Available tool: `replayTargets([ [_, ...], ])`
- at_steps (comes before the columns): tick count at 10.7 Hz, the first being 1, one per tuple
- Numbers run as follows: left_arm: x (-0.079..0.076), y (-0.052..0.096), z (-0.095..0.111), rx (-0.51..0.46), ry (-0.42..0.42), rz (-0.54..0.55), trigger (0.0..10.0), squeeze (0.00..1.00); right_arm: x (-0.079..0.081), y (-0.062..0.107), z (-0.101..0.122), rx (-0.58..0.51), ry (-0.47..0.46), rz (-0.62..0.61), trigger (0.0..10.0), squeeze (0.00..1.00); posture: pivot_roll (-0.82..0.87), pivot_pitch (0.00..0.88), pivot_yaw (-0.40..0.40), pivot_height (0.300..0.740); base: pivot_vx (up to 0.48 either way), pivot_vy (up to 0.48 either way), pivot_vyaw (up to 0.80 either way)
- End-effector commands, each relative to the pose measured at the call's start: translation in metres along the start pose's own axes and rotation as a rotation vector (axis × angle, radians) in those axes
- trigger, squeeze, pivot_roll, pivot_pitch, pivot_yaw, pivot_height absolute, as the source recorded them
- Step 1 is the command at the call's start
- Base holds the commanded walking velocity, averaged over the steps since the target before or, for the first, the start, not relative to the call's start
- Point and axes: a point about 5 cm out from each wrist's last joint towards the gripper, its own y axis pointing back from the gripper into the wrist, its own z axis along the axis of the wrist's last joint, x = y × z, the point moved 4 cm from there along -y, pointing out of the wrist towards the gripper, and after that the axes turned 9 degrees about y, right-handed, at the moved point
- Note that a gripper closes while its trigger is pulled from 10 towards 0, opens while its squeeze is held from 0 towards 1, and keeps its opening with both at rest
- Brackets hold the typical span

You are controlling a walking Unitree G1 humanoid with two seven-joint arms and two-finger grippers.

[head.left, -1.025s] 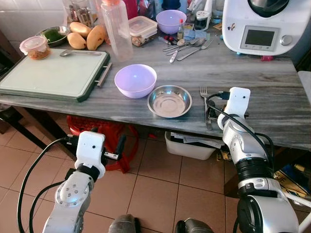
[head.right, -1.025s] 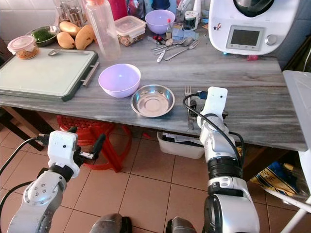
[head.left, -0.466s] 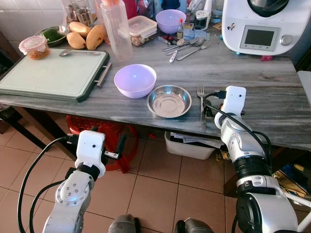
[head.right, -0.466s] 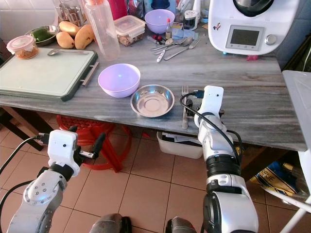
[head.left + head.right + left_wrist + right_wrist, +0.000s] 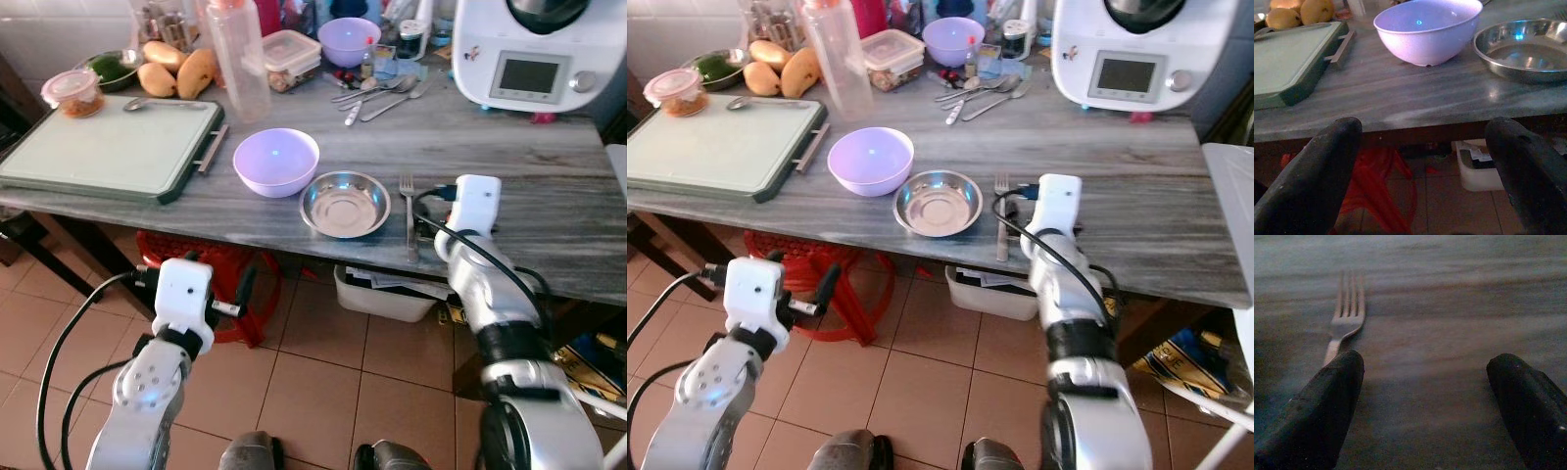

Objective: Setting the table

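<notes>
A silver fork (image 5: 409, 213) lies flat near the front edge of the grey marble table (image 5: 549, 186), tines pointing away from me. It sits just right of a shallow steel dish (image 5: 345, 204), and a lilac bowl (image 5: 276, 162) stands left of the dish. My right gripper (image 5: 1425, 396) rests low over the table, open, just right of the fork; one of its fingers (image 5: 1327, 401) lies beside the fork's handle without holding it. My left gripper (image 5: 1422, 161) hangs open just short of the table edge, in front of the bowl.
A green-rimmed cutting board (image 5: 108, 147) takes up the table's left. Behind it are a plastic bottle (image 5: 240, 59), mangoes (image 5: 167, 73), a second lilac bowl (image 5: 350, 39), loose cutlery (image 5: 382, 93) and a white appliance (image 5: 529, 49). A red stool (image 5: 220, 269) and a white bin (image 5: 382, 292) stand under the table.
The fork has shifted a little left toward the steel dish and lies straight. My right gripper has barely moved. The left arm has not moved.
</notes>
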Motion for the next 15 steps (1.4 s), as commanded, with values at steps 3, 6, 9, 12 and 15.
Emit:
replayTargets([
  [3, -0.001, -0.008, 0.003, -0.022, 0.008, -0.005, 10.0, 0.0, -0.022, 0.013, 0.005, -0.025, 0.019, -0.046, 10.0, 0.0, 0.08, 0.024, 0.067, 0.74, 0.0, 0.0, 0.0],
  [6, 0.0, -0.019, 0.01, -0.076, 0.044, 0.048, 10.0, 0.0, -0.023, 0.049, 0.017, -0.207, 0.102, -0.047, 10.0, 0.0, 0.05, 0.0, 0.043, 0.74, 0.0, 0.0, 0.0],
  [9, 0.004, -0.03, 0.011, -0.095, 0.068, 0.089, 10.0, 0.0, -0.021, 0.078, 0.003, -0.267, 0.162, -0.09, 10.0, 0.0, 0.02, 0.0, 0.039, 0.74, 0.0, 0.0, 0.0],
  [12, 0.004, -0.04, 0.014, -0.123, 0.083, 0.104, 10.0, 0.0, -0.022, 0.095, -0.013, -0.296, 0.173, -0.101, 10.0, 0.0, 0.01, 0.0, 0.026, 0.74, -0.086, 0.0, 0.0],
  [15, 0.003, -0.042, 0.014, -0.127, 0.085, 0.106, 10.0, 0.0, -0.019, 0.084, -0.005, -0.312, 0.132, -0.094, 10.0, 0.0, 0.01, 0.0, 0.022, 0.74, -0.299, 0.0, 0.0],
])
